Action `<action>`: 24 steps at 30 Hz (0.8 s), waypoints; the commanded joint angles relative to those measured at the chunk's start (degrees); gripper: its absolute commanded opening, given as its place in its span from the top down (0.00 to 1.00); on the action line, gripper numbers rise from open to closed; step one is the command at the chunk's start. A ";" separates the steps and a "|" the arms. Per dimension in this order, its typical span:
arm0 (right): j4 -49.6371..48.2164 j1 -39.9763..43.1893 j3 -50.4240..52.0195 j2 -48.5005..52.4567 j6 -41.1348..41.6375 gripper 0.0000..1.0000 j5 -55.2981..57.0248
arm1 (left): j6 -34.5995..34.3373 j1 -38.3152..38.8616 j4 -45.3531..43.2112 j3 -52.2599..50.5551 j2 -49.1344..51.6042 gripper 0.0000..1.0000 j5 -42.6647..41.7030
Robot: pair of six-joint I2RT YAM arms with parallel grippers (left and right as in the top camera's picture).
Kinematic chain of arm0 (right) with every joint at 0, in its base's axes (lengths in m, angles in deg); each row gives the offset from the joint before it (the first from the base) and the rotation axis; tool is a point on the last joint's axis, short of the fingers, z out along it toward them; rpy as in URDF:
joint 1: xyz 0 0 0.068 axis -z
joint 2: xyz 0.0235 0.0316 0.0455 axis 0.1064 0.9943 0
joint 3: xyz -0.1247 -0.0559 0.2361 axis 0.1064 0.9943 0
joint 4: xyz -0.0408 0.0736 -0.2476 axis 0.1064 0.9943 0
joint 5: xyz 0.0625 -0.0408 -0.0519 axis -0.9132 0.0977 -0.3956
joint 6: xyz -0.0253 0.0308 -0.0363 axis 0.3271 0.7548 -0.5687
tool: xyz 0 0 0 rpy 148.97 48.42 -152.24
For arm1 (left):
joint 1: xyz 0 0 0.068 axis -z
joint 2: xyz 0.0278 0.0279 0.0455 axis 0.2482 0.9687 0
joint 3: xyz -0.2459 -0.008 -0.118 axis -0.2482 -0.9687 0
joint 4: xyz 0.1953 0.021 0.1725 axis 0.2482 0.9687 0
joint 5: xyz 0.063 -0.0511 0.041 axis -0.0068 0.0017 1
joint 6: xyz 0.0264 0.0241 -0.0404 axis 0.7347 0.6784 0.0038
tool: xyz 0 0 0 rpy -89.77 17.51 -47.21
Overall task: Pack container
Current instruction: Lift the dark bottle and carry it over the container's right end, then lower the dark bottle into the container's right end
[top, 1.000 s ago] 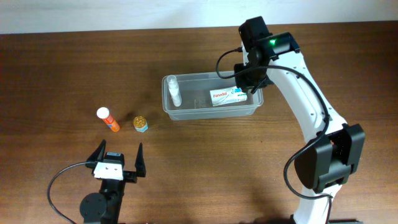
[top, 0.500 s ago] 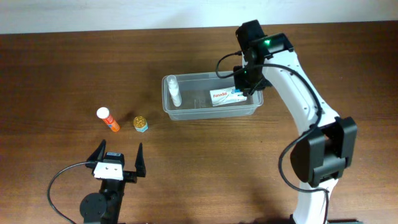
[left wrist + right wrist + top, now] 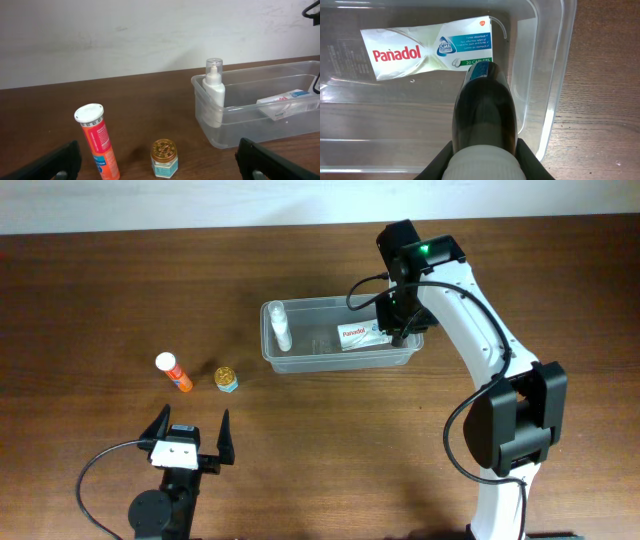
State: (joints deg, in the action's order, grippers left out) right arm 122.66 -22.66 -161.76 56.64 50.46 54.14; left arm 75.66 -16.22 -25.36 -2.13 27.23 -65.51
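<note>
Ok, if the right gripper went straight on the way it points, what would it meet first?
The dark bottle in the right gripper leads: probably the container floor beside the Panadol box, maybe clipping the box's end; depth is unclear.

Soft, even light on the table (image 3: 100,280) from above, and shadows are short and faint. There's a pale sheen along the container (image 3: 320,363) wall, no harsh glare. Left wrist view: the wall (image 3: 125,35) is bright, the orange tube (image 3: 97,145) crisp, and the left fingers (image 3: 57,162) are just dark blurs in the bottom corners. Right wrist view: print on the box (image 3: 430,47) reads sharp, and the dark bottle (image 3: 485,110) is glossy with dull reflections, its near white end soft against the lens.
</note>
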 commanded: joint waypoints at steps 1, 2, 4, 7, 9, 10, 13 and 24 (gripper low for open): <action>0.02 -0.37 0.22 -0.37 0.70 0.73 0.83 | 0.68 -0.13 0.07 -0.22 -0.35 0.01 -0.81; 0.02 -0.35 0.22 -0.37 0.70 0.73 0.83 | 0.68 -0.13 0.07 -0.22 -0.35 0.00 -0.81; 0.02 -0.37 0.24 -0.37 0.70 0.73 0.79 | 0.68 -0.13 0.07 -0.22 -0.35 0.00 -0.81; -0.09 -0.35 0.24 -0.26 0.70 0.73 -0.24 | 0.68 -0.13 0.07 -0.22 -0.35 0.01 -0.79; -0.39 -0.35 0.24 0.15 0.70 0.73 -0.90 | 0.68 -0.13 0.07 -0.22 -0.35 0.01 -0.81; -0.42 -0.35 0.24 0.55 0.70 0.73 -0.85 | 0.68 -0.13 0.07 -0.22 -0.35 0.00 -0.81; -0.39 -0.31 0.24 1.38 0.70 0.73 -0.94 | 0.68 -0.13 0.07 -0.22 -0.35 0.01 -0.81; -0.39 -0.28 0.24 3.10 0.68 0.73 -1.95 | 0.66 -0.13 0.07 -0.22 -0.35 0.01 -0.81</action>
State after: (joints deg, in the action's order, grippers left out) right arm 122.44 -22.66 -161.76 59.54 50.44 52.72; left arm 75.66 -16.22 -25.36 -2.13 27.23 -65.51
